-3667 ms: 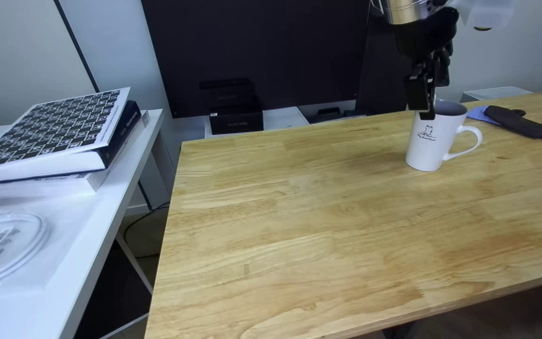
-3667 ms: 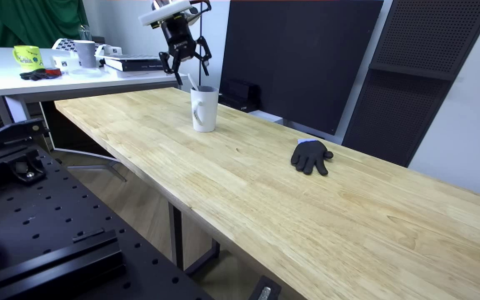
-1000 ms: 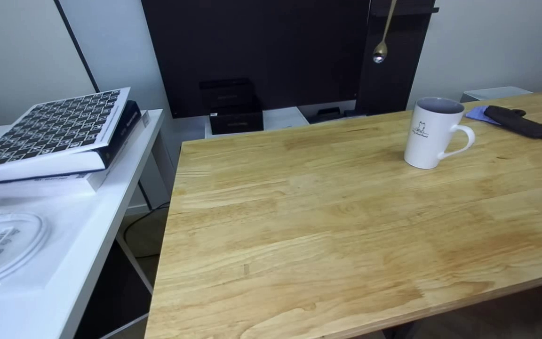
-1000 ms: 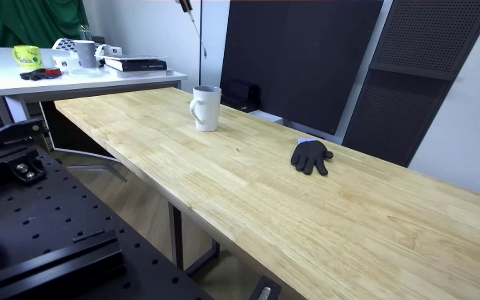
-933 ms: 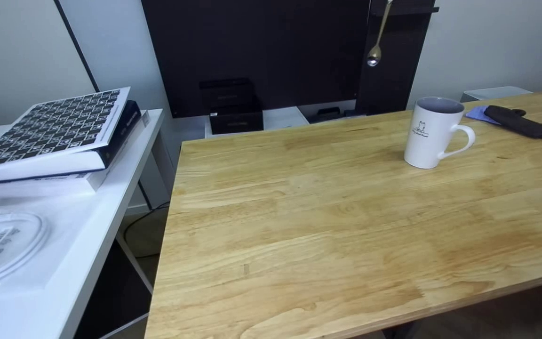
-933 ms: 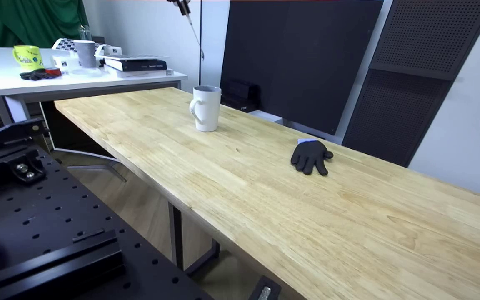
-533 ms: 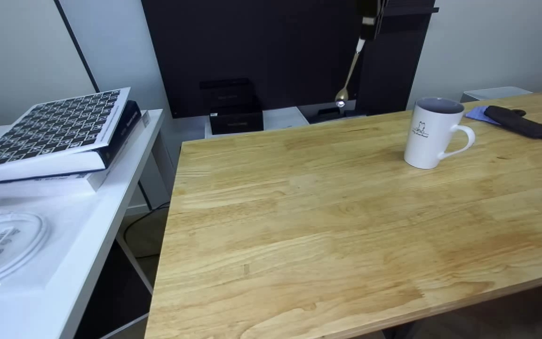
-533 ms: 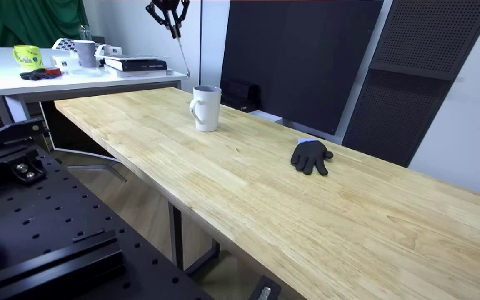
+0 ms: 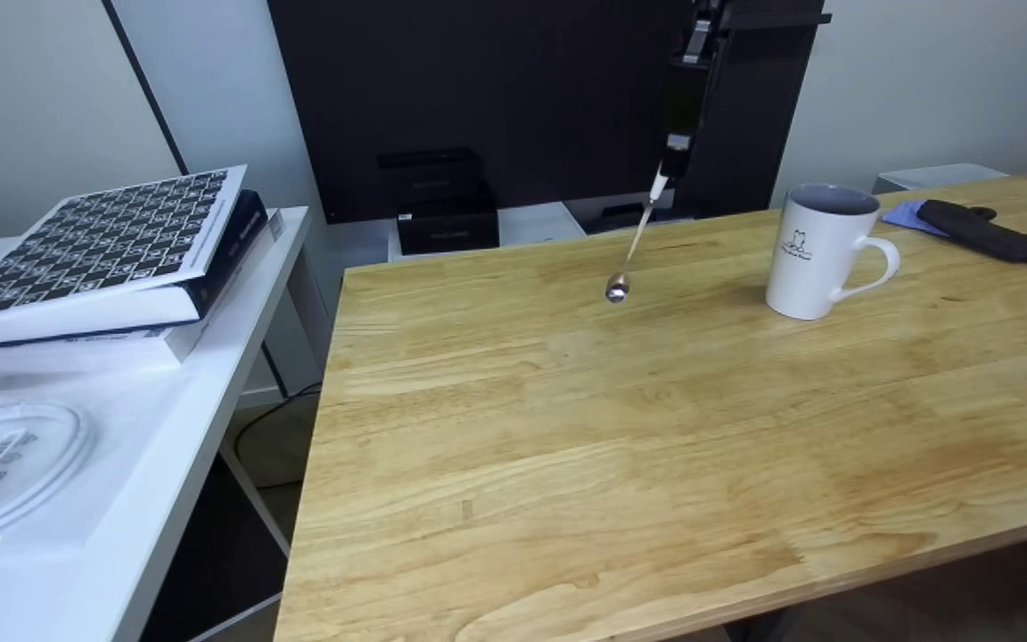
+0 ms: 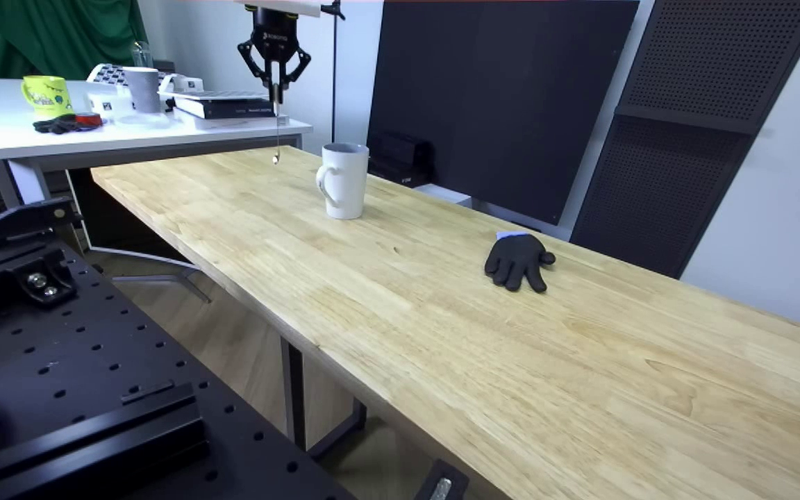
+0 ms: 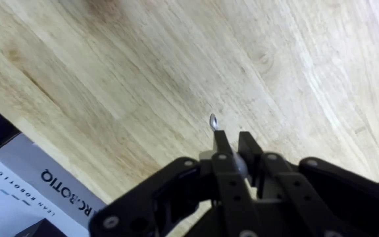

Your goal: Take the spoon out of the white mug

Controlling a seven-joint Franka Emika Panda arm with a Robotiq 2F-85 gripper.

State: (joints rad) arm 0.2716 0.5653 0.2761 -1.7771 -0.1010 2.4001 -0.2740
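Note:
The spoon [image 9: 618, 287] hangs bowl-down over the wooden table, clear of the white mug. Its pale handle is pinched in my gripper [image 9: 677, 162], which is shut on it. In an exterior view the spoon [image 10: 276, 159] hangs almost straight below the gripper [image 10: 276, 101], on the side of the mug towards the stacked books. The wrist view shows the spoon's bowl [image 11: 213, 122] past one fingertip of my gripper [image 11: 232, 132], with the whitish handle end between the fingers. The white mug [image 9: 812, 259] stands upright, handle outward, in both exterior views.
A dark glove [image 10: 518, 262] lies on the wooden table [image 9: 522, 401] beyond the mug. Stacked books [image 9: 112, 241] rest on a white side table [image 9: 255, 294]. A Robotiq box [image 11: 61, 187] sits past the table's edge in the wrist view.
Earlier the gripper was open above the mug with the spoon inside. It has since gripped the spoon, lifted it out, moved sideways from the mug and come down. The mug has turned slightly.

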